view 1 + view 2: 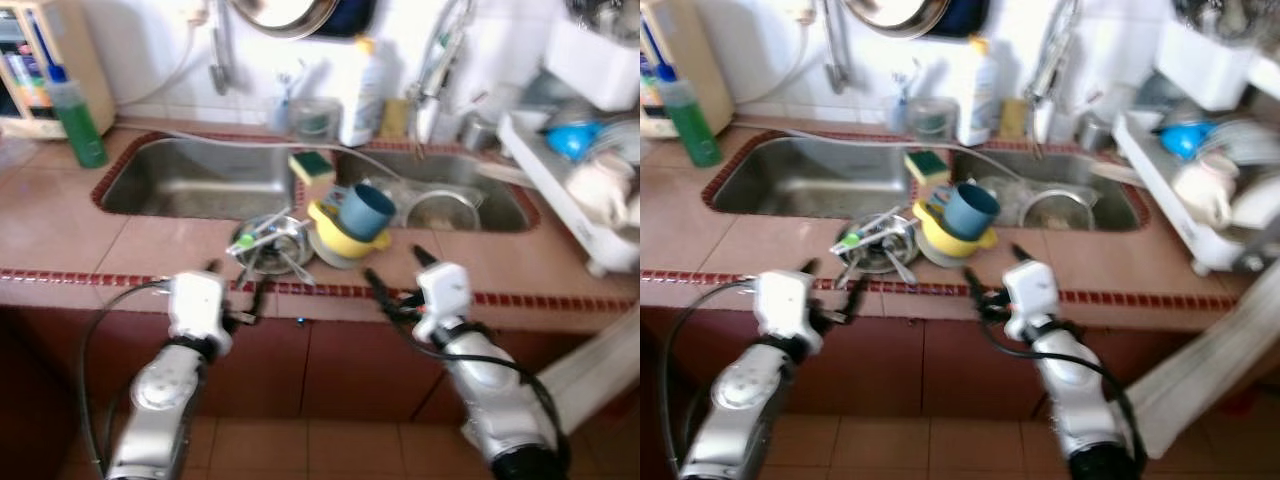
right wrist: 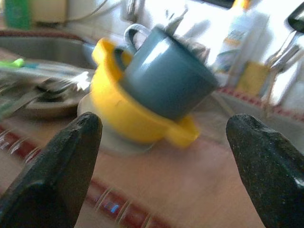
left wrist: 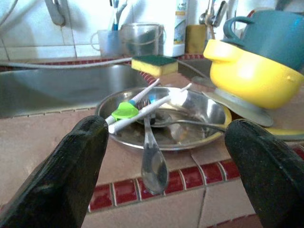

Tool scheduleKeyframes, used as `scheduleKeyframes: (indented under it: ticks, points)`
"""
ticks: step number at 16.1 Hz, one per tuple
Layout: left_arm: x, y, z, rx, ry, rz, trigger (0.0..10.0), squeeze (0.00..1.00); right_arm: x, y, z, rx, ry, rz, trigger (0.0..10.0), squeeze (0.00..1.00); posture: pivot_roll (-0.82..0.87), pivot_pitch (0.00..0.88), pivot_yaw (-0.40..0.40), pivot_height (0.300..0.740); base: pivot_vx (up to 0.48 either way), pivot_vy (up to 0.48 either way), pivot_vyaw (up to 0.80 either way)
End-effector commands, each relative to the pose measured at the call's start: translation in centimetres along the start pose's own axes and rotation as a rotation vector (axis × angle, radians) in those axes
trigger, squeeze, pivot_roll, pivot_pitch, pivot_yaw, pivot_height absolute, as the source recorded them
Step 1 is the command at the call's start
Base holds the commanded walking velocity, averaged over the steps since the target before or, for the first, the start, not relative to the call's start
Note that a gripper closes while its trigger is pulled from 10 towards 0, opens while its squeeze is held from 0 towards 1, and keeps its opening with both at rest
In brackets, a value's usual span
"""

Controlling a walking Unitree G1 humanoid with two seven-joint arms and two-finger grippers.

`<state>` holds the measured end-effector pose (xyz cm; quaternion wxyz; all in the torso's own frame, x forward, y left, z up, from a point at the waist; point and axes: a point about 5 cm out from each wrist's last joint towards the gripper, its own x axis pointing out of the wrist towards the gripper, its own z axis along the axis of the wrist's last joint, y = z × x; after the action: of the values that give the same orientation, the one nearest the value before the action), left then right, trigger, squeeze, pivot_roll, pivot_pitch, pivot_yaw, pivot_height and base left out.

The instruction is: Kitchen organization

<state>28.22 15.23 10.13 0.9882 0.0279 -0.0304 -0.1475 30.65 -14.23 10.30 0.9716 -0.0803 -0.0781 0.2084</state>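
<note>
Blue cup [image 2: 166, 78] tilted in yellow bowl [image 2: 128, 118]: probably light, stiff, slippery plastic; best gripped at rim. Right gripper [image 1: 398, 278] and left gripper [image 1: 236, 290] wide open, empty.

White tiled wall [image 1: 140, 60] runs behind a pinkish tiled counter [image 1: 60, 225] edged in dark red trim [image 1: 70, 275]. A steel double sink [image 1: 200, 180] sits sunk into it, 2 basins side by side. Below, reddish-brown cabinet fronts [image 1: 330, 365] drop to a terracotta tiled floor [image 1: 330, 450]. Bright light washes out the wall near the tap [image 1: 440, 50]. A wooden shelf unit [image 1: 75, 60] stands far left.
</note>
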Motion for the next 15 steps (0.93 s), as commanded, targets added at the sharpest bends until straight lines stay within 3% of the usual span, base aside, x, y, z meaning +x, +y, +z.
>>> scheduleKeyframes:
  ticks: [1, 5, 15]
  points:
    - [-0.29, 0.80, 0.50, 0.021, -0.018, 0.009, 10.0, 0.00, 0.45, 0.57, 0.60, -0.003, -0.029, 0.020, 10.0, 0.00, -0.05, 0.000, -0.040, 0.740, 0.000, 0.000, 0.00]
    - [-0.41, 0.69, 0.62, 0.023, -0.031, 0.001, 10.0, 0.00, 0.35, 0.56, 0.54, -0.009, -0.026, 0.022, 10.0, 0.00, -0.05, 0.000, -0.040, 0.740, 0.000, 0.000, 0.00]
    - [-0.66, 0.77, 0.78, 0.011, -0.036, -0.004, 10.0, 0.00, 0.22, 0.77, 0.49, -0.008, -0.024, 0.024, 10.0, 0.00, -0.05, 0.000, -0.037, 0.740, 0.000, -0.466, 0.00]
